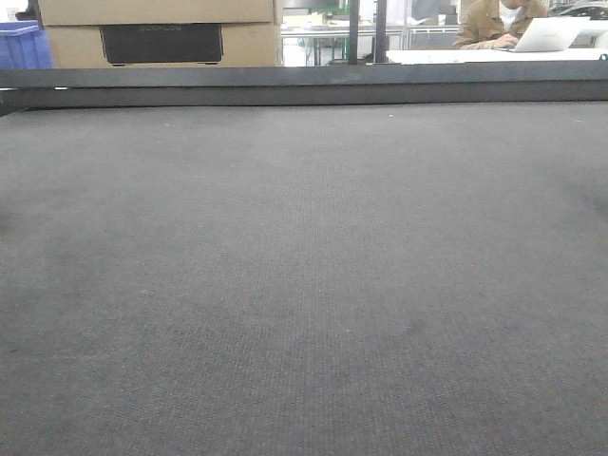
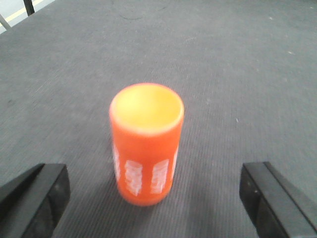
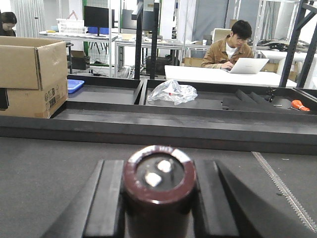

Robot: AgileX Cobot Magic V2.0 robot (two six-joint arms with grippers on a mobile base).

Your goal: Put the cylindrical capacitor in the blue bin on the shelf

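In the right wrist view the cylindrical capacitor (image 3: 158,186), dark brown with a lighter rim and two pale terminals on its top face, stands upright between my right gripper's (image 3: 158,203) black fingers (image 3: 106,198), which are shut on its sides above the dark mat. The left wrist view shows my left gripper (image 2: 153,191) open wide, low over the grey mat, with an orange cylinder (image 2: 146,144) with white marks standing upright between its fingers (image 2: 47,191) and touching neither. The shelf and its blue bin are at the top left of the front view. Neither gripper appears in the front view.
A raised dark rail (image 3: 158,126) crosses the far edge of the mat. Beyond it are dark trays, a crumpled plastic bag (image 3: 172,91), a cardboard box (image 3: 32,74), a shallow blue tray (image 3: 74,85) and a person at a laptop (image 3: 233,47). The blue bin (image 1: 21,46) sits far left.
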